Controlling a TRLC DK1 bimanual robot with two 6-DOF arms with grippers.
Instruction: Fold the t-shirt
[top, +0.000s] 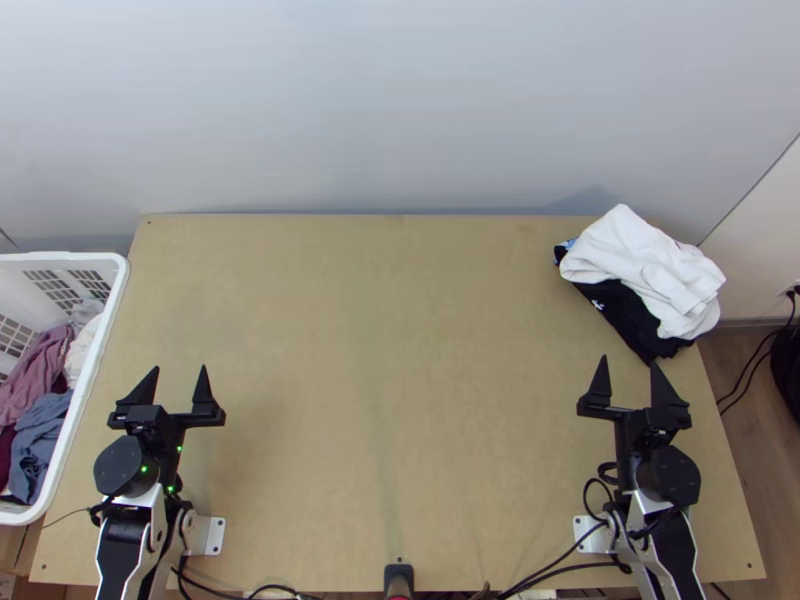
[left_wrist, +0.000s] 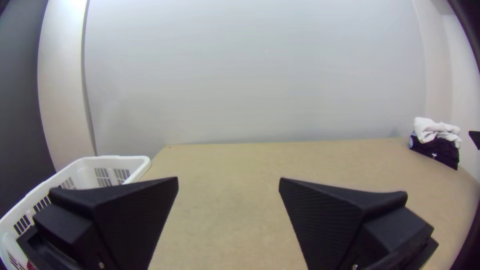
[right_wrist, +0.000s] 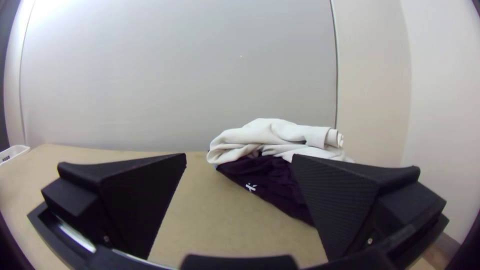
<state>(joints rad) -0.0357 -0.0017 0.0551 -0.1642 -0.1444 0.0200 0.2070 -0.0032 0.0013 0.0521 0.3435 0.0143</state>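
Observation:
My left gripper (top: 180, 385) stands open over the table's left part, near the basket; in the left wrist view the left gripper (left_wrist: 228, 180) has nothing between its fingers. On the right side, the right gripper (top: 626, 375) is open too, just nearer than the clothes pile; the right wrist view shows this right gripper (right_wrist: 239, 156) with its fingers apart. A white cloth (top: 645, 265) lies bunched on top of a black garment (top: 632, 318) with a small white mark, at the table's back right. Neither cloth is held. I cannot tell which is a t-shirt.
A white laundry basket (top: 112, 330) stands along the table's left edge, with mauve, blue and dark red clothes inside. The wooden table (top: 390, 330) has a bare middle. A grey wall rises behind it. Cables (top: 560, 566) run along the near edge.

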